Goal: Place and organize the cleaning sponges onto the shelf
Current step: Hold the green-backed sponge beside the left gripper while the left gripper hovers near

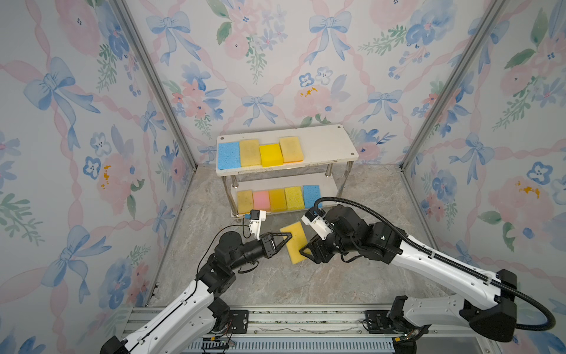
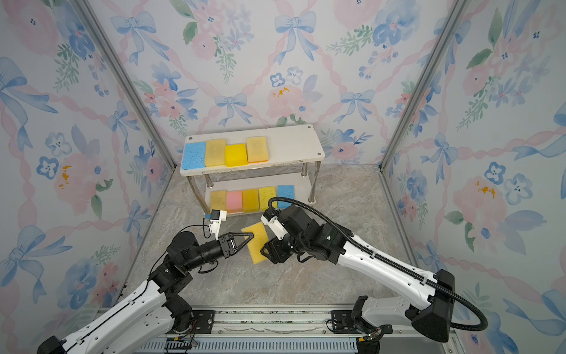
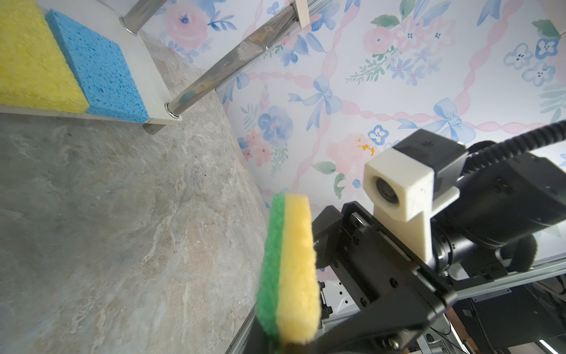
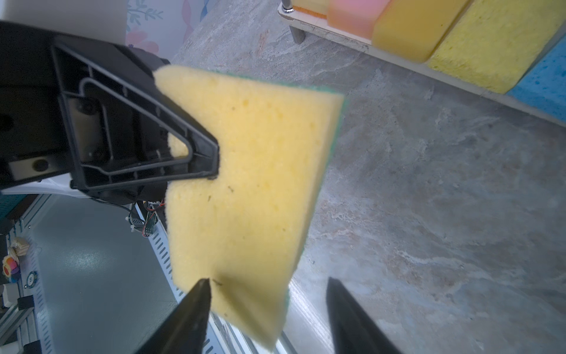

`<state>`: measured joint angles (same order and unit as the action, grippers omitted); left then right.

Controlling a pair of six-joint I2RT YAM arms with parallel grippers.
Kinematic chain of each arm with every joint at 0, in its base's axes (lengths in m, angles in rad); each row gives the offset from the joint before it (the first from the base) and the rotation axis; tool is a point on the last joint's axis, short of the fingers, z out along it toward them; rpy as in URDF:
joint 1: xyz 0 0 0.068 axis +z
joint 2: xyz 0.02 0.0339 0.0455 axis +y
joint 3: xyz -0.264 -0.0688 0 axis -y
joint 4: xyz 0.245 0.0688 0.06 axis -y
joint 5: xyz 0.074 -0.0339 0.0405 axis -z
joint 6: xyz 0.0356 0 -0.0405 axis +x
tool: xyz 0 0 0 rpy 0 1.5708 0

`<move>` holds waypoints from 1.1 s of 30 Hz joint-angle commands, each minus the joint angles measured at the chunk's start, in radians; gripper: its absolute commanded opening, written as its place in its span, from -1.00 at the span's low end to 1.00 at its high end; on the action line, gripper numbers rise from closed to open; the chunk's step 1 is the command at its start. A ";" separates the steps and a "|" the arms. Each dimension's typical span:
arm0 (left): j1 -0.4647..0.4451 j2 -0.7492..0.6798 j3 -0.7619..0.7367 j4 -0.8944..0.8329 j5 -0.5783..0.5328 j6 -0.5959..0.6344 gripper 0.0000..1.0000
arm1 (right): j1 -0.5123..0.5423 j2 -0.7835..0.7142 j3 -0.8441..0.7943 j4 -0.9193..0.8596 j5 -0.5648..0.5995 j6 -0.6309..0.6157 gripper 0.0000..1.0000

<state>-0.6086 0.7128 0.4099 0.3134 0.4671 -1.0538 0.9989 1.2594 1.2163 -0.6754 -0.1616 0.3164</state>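
The left end effector (image 1: 289, 236) is clamped narrow on a yellow sponge with a green scouring layer (image 1: 295, 245). Its black triangular fingers (image 4: 199, 153) pinch one long edge, one on the yellow face, the other hidden behind the sponge. The sponge hangs clear of the marbled desk (image 1: 275, 285), just in front of the shelf (image 1: 324, 144), and in both top views it lies slanted between the two arms.

The right end effector (image 4: 269, 285) stands wide. In the right wrist view its two dark fingertips (image 4: 199, 306) are spread on either side of the sponge's near end, with a clear gap at the green side. Whether the fingertip by the yellow face touches the sponge cannot be told.

On the shelf's upper board, one blue sponge (image 1: 228, 154) and three yellow sponges (image 1: 271, 154) sit in a row at the left, and the right part is bare. On the lower board (image 1: 329, 187) a row of five sponges (image 1: 277, 199) runs yellow, pink, yellow, yellow, blue.
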 commanded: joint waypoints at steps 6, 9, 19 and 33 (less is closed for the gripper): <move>-0.007 -0.094 -0.066 0.049 -0.135 -0.081 -1.00 | 0.004 -0.093 -0.032 0.015 0.295 0.095 0.94; -0.006 -0.139 -0.092 0.070 -0.171 -0.118 -1.00 | -0.073 -0.172 -0.113 0.054 0.287 0.197 0.94; -0.003 -0.070 -0.099 0.175 -0.125 -0.226 -1.00 | -0.258 -0.273 -0.321 0.395 -0.288 0.459 0.88; 0.056 -0.045 -0.082 0.265 -0.039 -0.371 -1.00 | -0.145 -0.216 -0.286 0.451 -0.300 0.452 0.25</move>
<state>-0.5682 0.6872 0.3180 0.5373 0.3943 -1.3937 0.8364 1.0378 0.8993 -0.2562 -0.4427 0.7708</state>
